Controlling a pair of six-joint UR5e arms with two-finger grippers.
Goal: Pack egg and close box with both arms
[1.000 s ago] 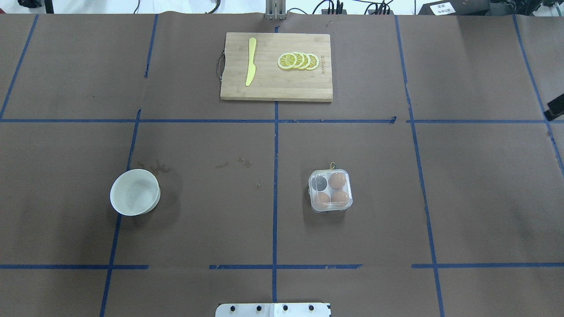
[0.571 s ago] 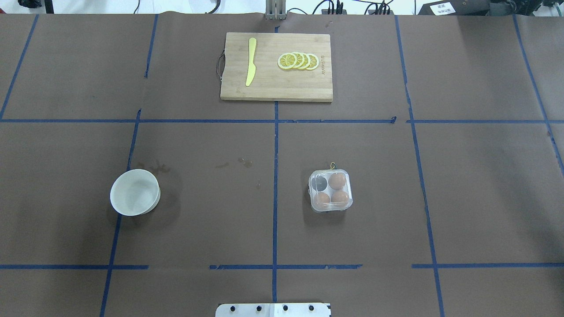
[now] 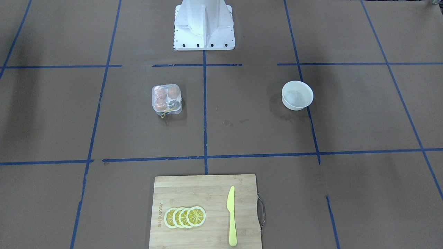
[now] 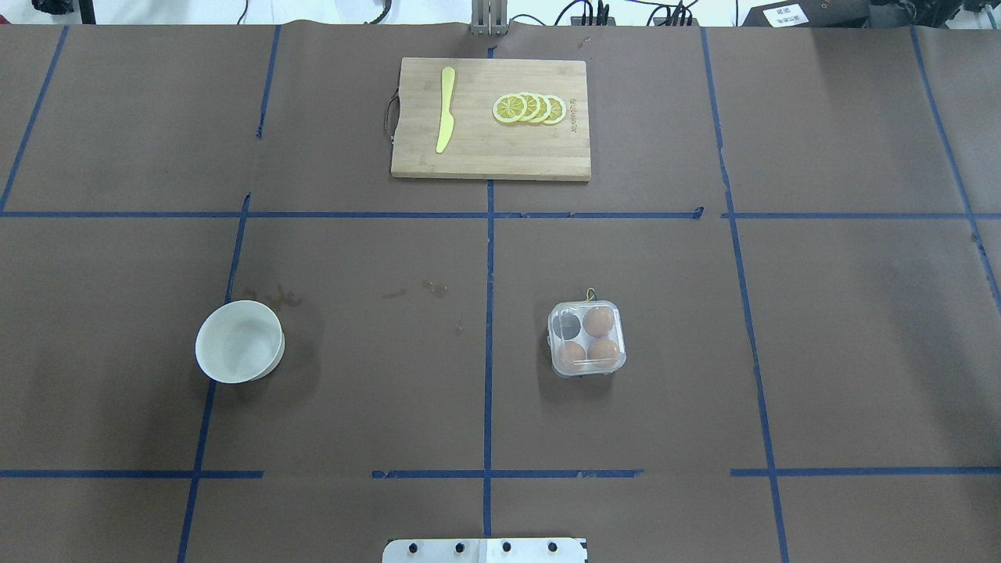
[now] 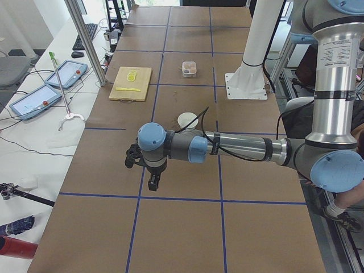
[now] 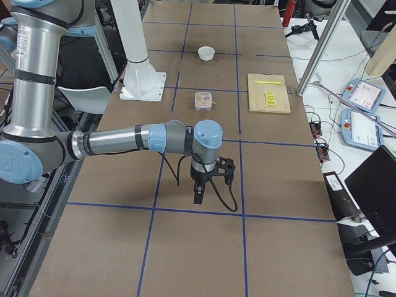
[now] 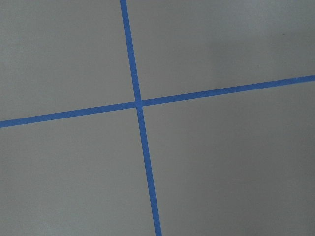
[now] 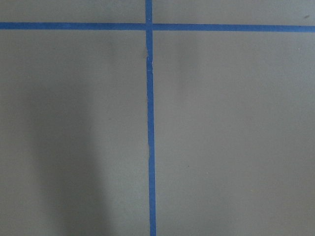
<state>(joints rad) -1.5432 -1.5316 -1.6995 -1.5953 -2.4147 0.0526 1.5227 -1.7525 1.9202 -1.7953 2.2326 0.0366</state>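
The brown table [image 4: 860, 313] carries a grid of blue tape. The left arm [image 5: 244, 149] stretches low over the left end of the desk, and its left gripper [image 5: 153, 183] points down above the paper. The right arm [image 6: 117, 141] does the same over the right end, with the right gripper [image 6: 198, 197] pointing down. For both grippers the fingers are apart.

A wooden cutting board [image 4: 490, 152] lies at the middle of the far edge. A white bowl [image 4: 238, 344] stands toward the left end, nearer to the robot's edge. The box [image 4: 586, 371] stands a little right of the centre line, also nearer to the robot's edge, and its clear lid is down. On the board lie a yellow knife [image 4: 445, 109] and lemon slices [image 4: 529, 109]. Inside the box are three eggs [image 4: 600, 320]. The fourth cell, toward the far edge and the left end, looks dark.
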